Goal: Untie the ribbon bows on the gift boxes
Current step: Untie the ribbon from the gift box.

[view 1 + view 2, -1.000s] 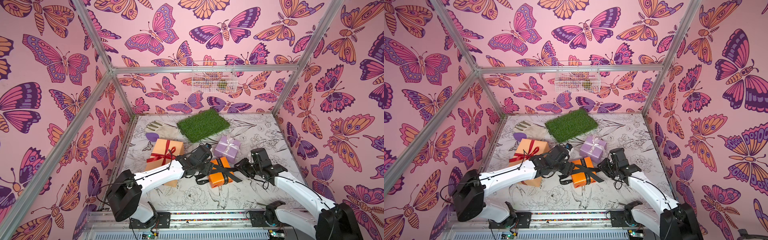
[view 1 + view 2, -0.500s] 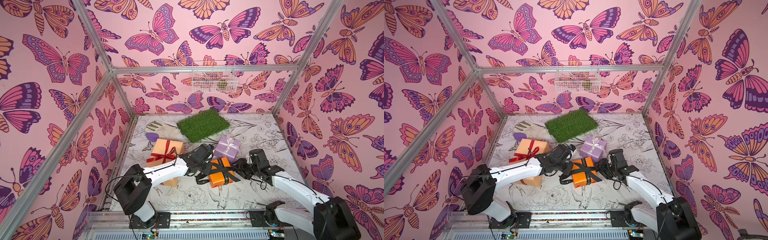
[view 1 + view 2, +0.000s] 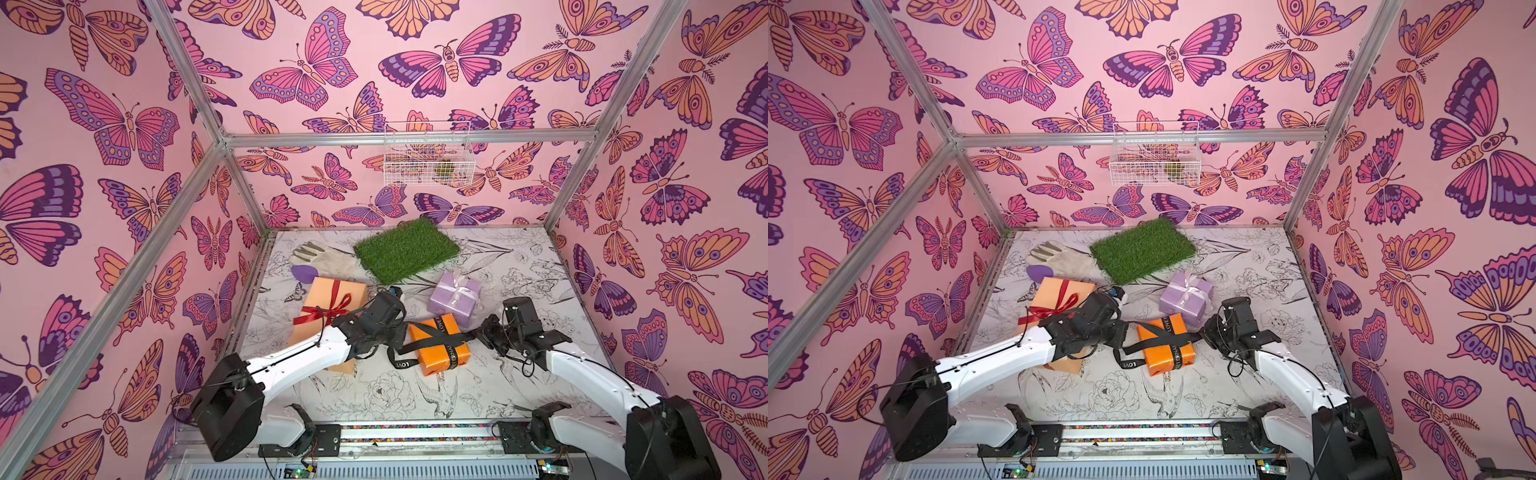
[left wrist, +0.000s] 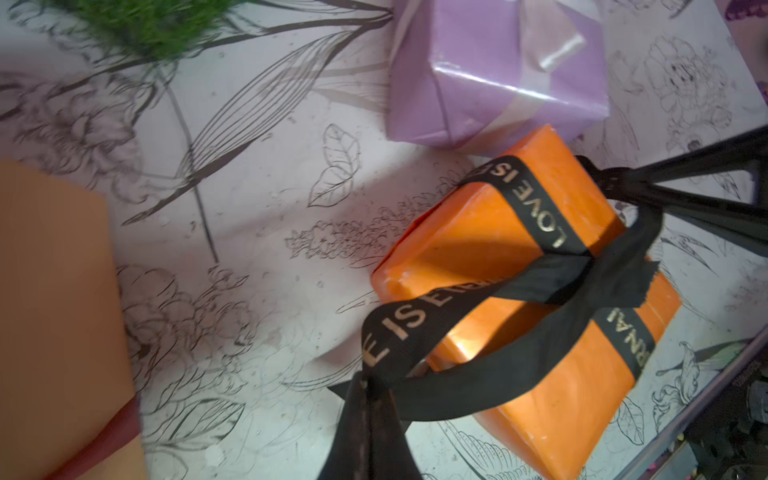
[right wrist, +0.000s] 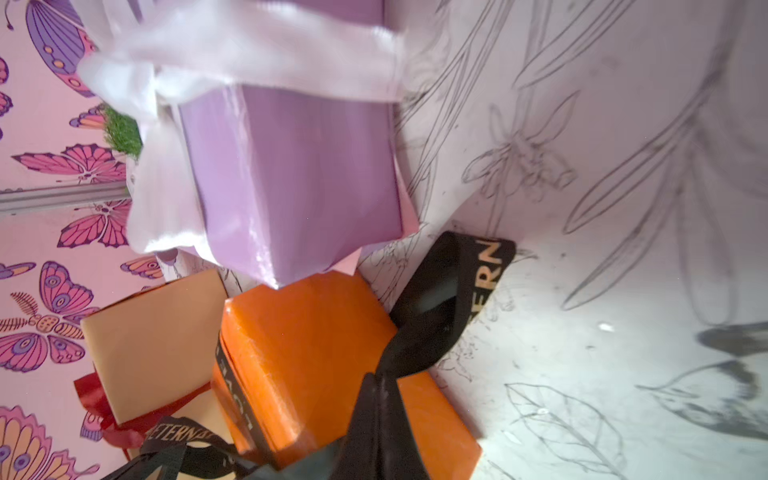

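Left gripper (image 4: 368, 388) and right gripper (image 5: 376, 384) are clamping opposite strands of the black ribbon (image 4: 540, 272) — holding it taut across the orange box (image 4: 478, 232), apparently to loosen its bow.

In both top views the large box (image 3: 320, 293) lies left of centre, the flat box (image 3: 432, 357) at centre, the cube-like box (image 3: 449, 301) just upper right of it. The turf mat (image 3: 407, 249) lies above them, a glove (image 3: 328, 257) at its left.

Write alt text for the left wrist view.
The left gripper pinches the black lettered ribbon tied round the orange box; the right gripper pinches it on the opposite side. A lilac box sits close beside.
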{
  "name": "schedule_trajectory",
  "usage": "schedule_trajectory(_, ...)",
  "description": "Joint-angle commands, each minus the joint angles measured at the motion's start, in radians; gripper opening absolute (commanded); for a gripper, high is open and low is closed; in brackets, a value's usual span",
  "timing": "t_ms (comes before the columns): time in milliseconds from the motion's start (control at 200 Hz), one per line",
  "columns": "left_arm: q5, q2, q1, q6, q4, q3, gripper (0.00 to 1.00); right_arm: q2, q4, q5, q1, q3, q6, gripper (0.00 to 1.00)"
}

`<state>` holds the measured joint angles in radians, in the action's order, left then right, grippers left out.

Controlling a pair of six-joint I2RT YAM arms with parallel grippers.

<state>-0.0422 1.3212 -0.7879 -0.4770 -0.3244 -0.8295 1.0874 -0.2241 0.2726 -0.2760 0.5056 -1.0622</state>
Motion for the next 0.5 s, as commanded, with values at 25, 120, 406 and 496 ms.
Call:
schedule_trajectory(25, -0.015, -0.081, 0.044, -0.148, -0.045, 0.100, 0.00, -0.053, -0.119, -0.063, 0.088, -0.002, 0.093, 0.00)
schedule_trajectory(120, -0.021, -0.103, 0.069, -0.210, -0.064, 0.141, 0.00, -0.079, -0.186, -0.101, 0.167, -0.003, 0.161, 0.00)
schedule_trajectory(406, -0.050, -0.059, 0.093, -0.249, -0.137, 0.126, 0.02, -0.109, -0.300, -0.113, 0.306, 0.012, 0.304, 0.02)
schedule_trajectory(496, -0.037, -0.031, 0.093, -0.244, -0.141, 0.115, 0.03, -0.100, -0.317, -0.106, 0.307, 0.030, 0.319, 0.05)
